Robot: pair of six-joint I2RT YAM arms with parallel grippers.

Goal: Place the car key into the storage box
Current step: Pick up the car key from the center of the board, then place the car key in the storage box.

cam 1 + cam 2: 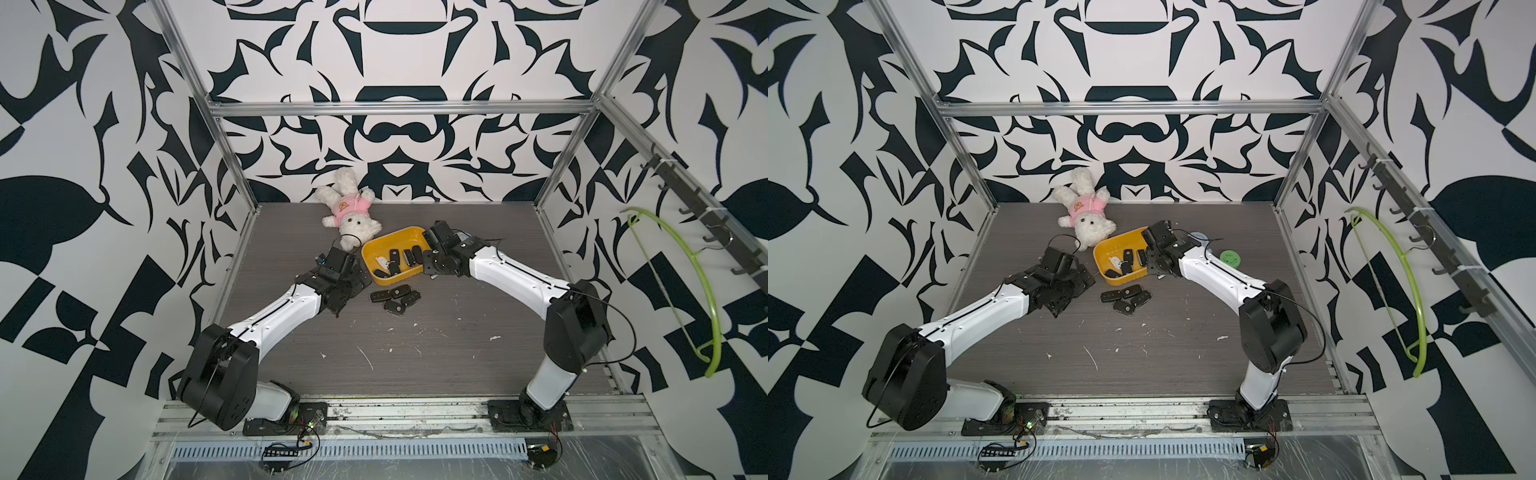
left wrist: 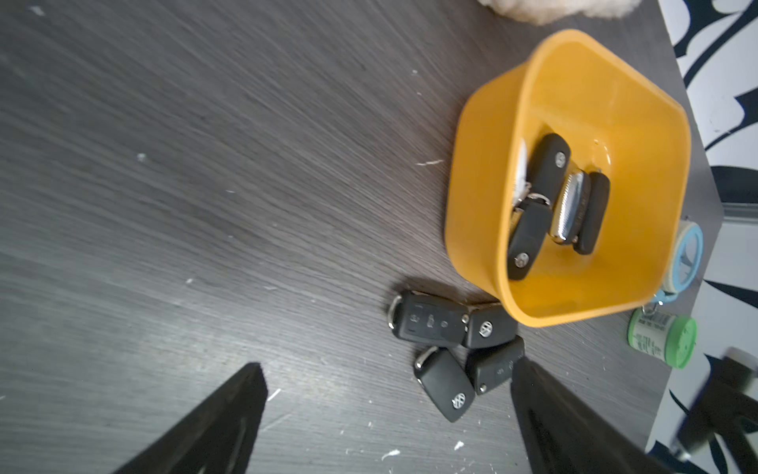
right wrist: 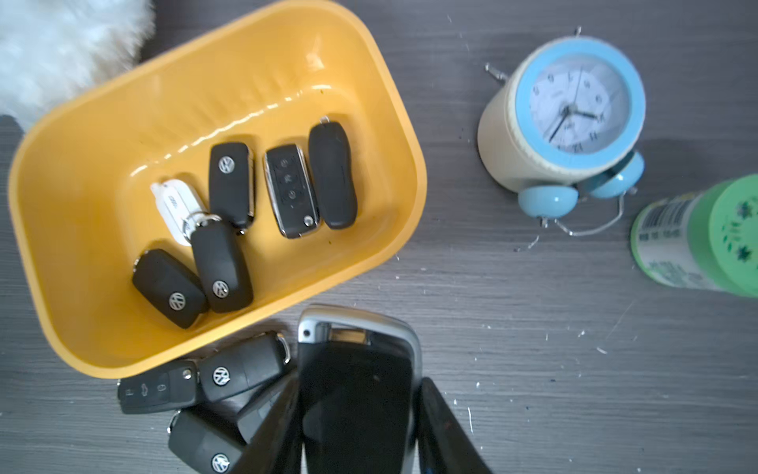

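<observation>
The storage box (image 1: 371,250) (image 1: 1105,254) (image 2: 478,184) (image 3: 94,164) is a yellow-orange tub on the dark table, with several black car keys (image 3: 229,184) lying inside. More car keys (image 1: 395,299) (image 1: 1125,299) (image 2: 443,340) (image 3: 197,385) lie in a loose cluster just in front of it. My right gripper (image 3: 360,377) is shut on a black car key with silver trim (image 3: 357,353), held above the table beside the box's near right corner. My left gripper (image 2: 386,365) is open and holds nothing; it hangs left of the loose keys.
A white plush toy in a pink top (image 1: 349,208) lies behind the box. A blue and cream alarm clock (image 3: 570,111) and a green container (image 3: 697,238) (image 1: 1230,257) stand to the box's right. A green hanger (image 1: 706,291) hangs on the right wall.
</observation>
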